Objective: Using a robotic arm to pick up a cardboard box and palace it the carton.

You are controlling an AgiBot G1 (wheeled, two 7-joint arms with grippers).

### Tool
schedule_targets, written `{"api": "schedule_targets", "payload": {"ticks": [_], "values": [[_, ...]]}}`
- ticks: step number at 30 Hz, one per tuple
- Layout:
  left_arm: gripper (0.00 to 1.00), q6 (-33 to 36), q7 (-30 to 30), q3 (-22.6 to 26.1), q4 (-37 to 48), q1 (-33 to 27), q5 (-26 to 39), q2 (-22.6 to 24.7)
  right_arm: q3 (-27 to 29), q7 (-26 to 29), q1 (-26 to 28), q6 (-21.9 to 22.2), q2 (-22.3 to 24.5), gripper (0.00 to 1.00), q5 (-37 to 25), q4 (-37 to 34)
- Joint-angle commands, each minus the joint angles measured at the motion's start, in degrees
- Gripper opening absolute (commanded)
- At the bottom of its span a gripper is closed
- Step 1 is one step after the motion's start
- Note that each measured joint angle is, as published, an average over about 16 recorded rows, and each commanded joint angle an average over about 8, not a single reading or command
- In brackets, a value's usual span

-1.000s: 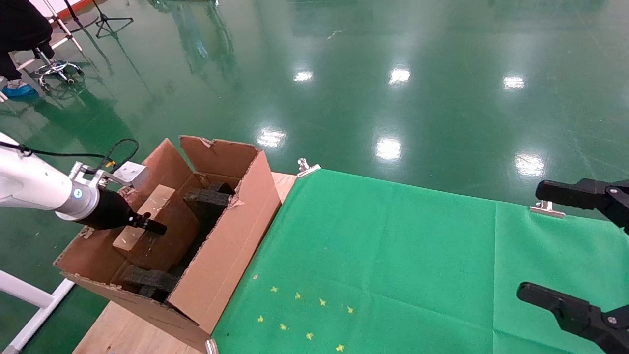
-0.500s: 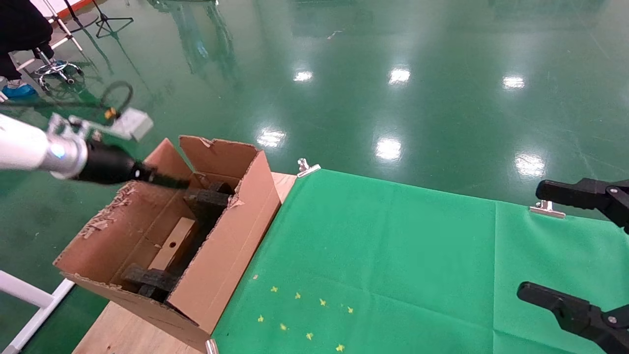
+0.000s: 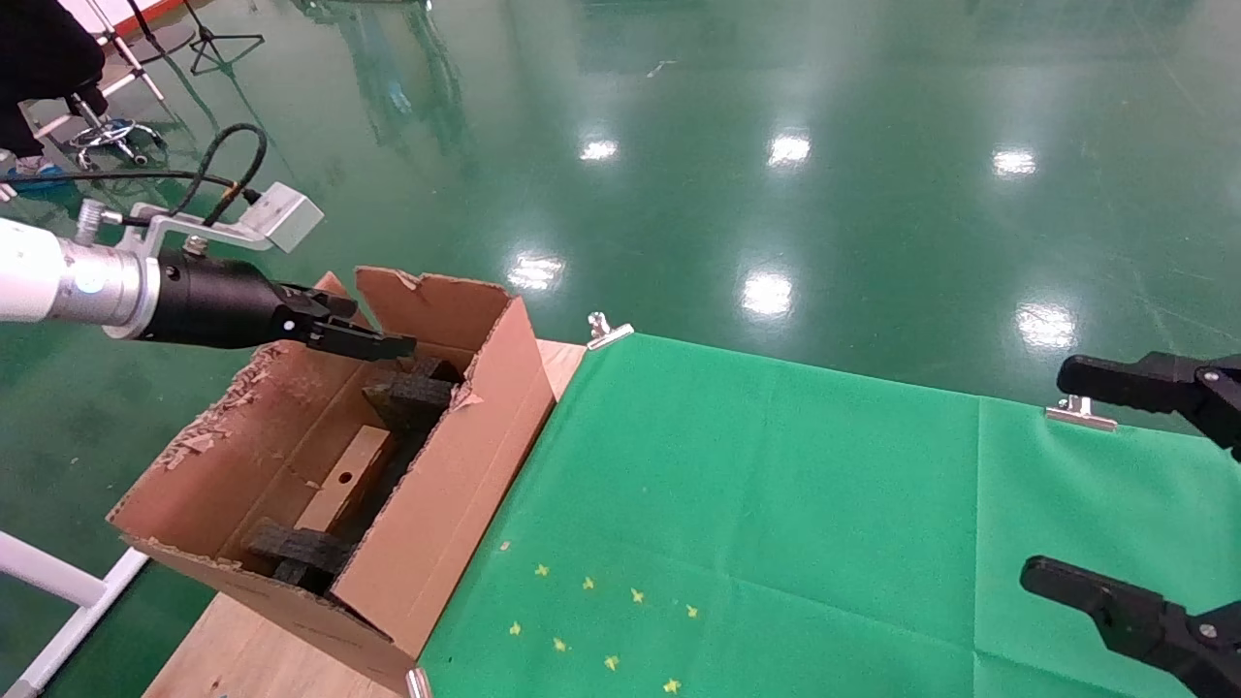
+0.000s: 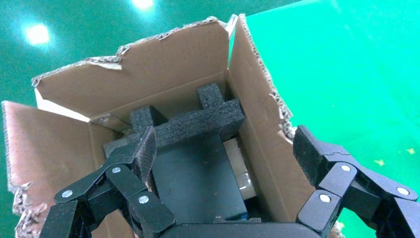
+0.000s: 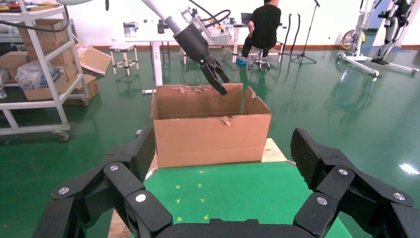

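The left gripper (image 3: 383, 341) hangs with its jaws spread wide and nothing between them, poised just above the far left rim of the carton (image 3: 441, 504). In the left wrist view the two black padded fingers (image 4: 147, 151) stand well apart, framing the carton's interior below them. Behind the gripper runs the robotic arm (image 3: 58, 283), white with a silver wrist bracket and a black cable looping over it, reaching in from the left over the green floor.

The cardboard box (image 3: 345, 478) lies inside the carton, down on its bottom, a slim brown piece with a round hole showing in its upper face. It sits between two dark foam pieces: one foam block (image 3: 407, 399) toward the far end and another foam block (image 3: 296, 553) toward the near end. The gripper is clear of the box, not touching it.

The carton stands at the left end of the wooden table (image 3: 252, 654), its ragged torn flaps up and open, its right wall just beside the edge of the green cloth (image 3: 776, 523). Small yellow star marks (image 3: 591, 620) dot the cloth near the carton.

The right gripper (image 3: 1144, 485) is parked well apart at the right side over the cloth, its jaws also spread and empty.
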Motion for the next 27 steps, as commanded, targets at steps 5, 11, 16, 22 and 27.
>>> {"api": "schedule_targets", "payload": {"ticks": [5, 11, 16, 22, 27], "values": [[1.00, 0.6, 1.1, -1.8, -1.8, 1.9, -1.5, 0.1, 0.0, 0.0, 0.0, 0.0, 0.0, 1.00, 0.0, 0.0], [1.00, 2.3, 3.7, -6.3, -6.2, 6.6, -5.7, 0.4, 0.0, 0.0, 0.0, 0.0, 0.0, 1.00, 0.0, 0.0], [1.00, 3.6, 5.8, -10.1, -9.9, 10.5, -9.2, 0.6, 0.0, 0.0, 0.0, 0.0, 0.0, 1.00, 0.0, 0.0], [1.00, 5.3, 8.4, -14.7, -14.3, 15.2, -13.5, 0.8, 0.0, 0.0, 0.0, 0.0, 0.0, 1.00, 0.0, 0.0], [1.00, 6.6, 10.5, -18.4, -17.9, 18.9, -16.9, 1.0, 0.0, 0.0, 0.0, 0.0, 0.0, 1.00, 0.0, 0.0]]}}
